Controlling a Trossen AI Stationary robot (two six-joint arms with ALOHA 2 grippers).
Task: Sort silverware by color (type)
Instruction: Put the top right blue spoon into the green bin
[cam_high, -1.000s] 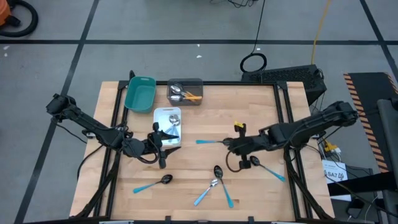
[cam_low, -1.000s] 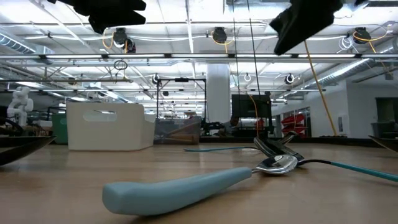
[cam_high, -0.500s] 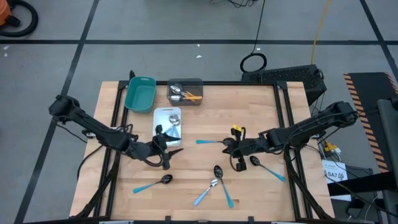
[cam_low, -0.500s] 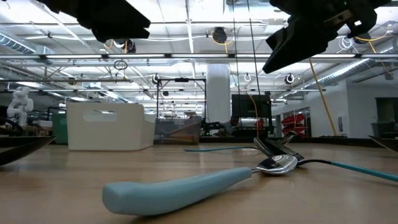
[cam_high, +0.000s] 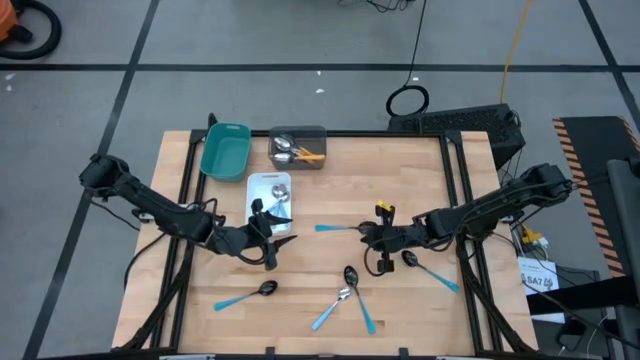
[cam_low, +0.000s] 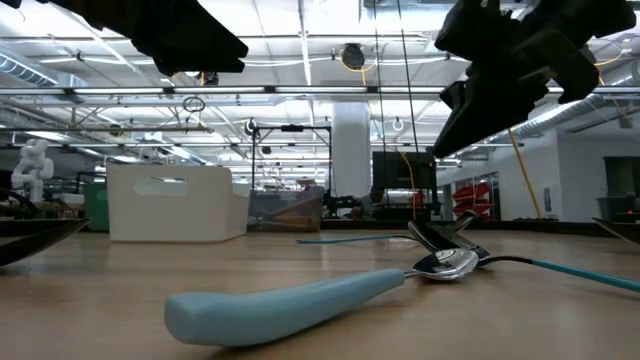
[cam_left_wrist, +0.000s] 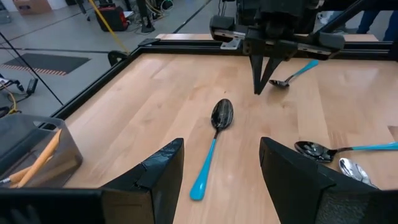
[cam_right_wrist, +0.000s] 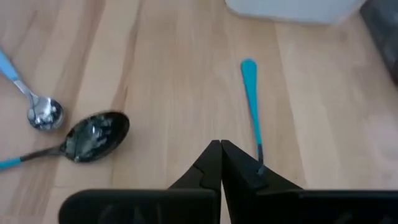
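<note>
A spoon with a light-blue handle and black bowl (cam_high: 335, 228) lies flat on the wood between my two grippers. In the left wrist view this spoon (cam_left_wrist: 214, 140) points its handle at me. My left gripper (cam_high: 268, 240) is open (cam_left_wrist: 222, 144) and hovers just beyond the handle tip, by the white tray's near corner. My right gripper (cam_high: 372, 238) is shut (cam_right_wrist: 221, 148) and points down. It hangs above the table just beside the spoon's bowl end (cam_left_wrist: 222, 114), with the thin neck (cam_right_wrist: 260, 163) passing next to its fingers. Several more blue-handled spoons lie nearer the table's near edge.
A teal tray (cam_high: 225, 150), a grey tray (cam_high: 310, 135) holding orange-handled spoons and a white tray (cam_high: 262, 183) holding silver spoons sit at the far left. Loose spoons lie at the near left (cam_high: 245, 295), near middle (cam_high: 350, 276) (cam_high: 335, 310) and near right (cam_high: 430, 270). A raised frame edges the table.
My right gripper has come down toward the spoon's bowl end and tipped its fingers more steeply downward. My left gripper has come down a little. No spoon has moved.
</note>
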